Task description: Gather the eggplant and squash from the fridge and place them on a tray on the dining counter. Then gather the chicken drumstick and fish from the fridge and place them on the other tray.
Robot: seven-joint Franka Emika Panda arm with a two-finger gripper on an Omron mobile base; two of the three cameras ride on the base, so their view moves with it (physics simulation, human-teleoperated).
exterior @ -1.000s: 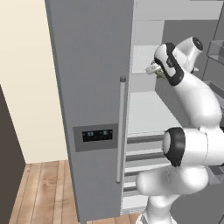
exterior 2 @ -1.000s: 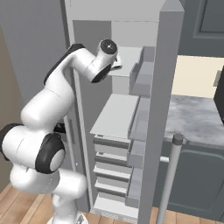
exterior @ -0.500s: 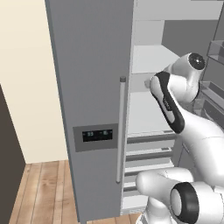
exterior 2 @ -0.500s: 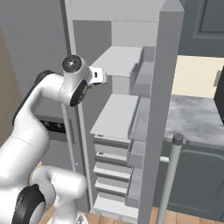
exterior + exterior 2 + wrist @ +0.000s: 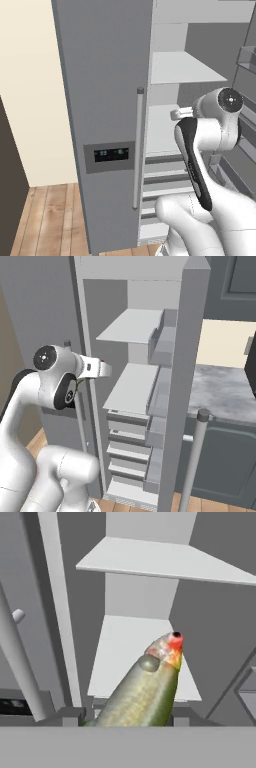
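One fish [image 5: 145, 692] is lying gripped in the gripper [image 5: 131, 718], jutting toward the open fridge [image 5: 150, 381] shelves; judging by this, the fish-fetching step is underway; carrying it to the second tray is coming next.

A tall grey fridge [image 5: 105, 100] stands with one door shut, carrying a long vertical handle [image 5: 136, 150] and a small dark display panel [image 5: 109, 155]. Beside it, white shelves [image 5: 132, 326] and drawers [image 5: 127, 446] show in the open compartment. A cream wall [image 5: 35, 100] meets a wooden plank floor [image 5: 50, 220]. A grey marble counter [image 5: 225, 393] sits over dark cabinets [image 5: 225, 466].
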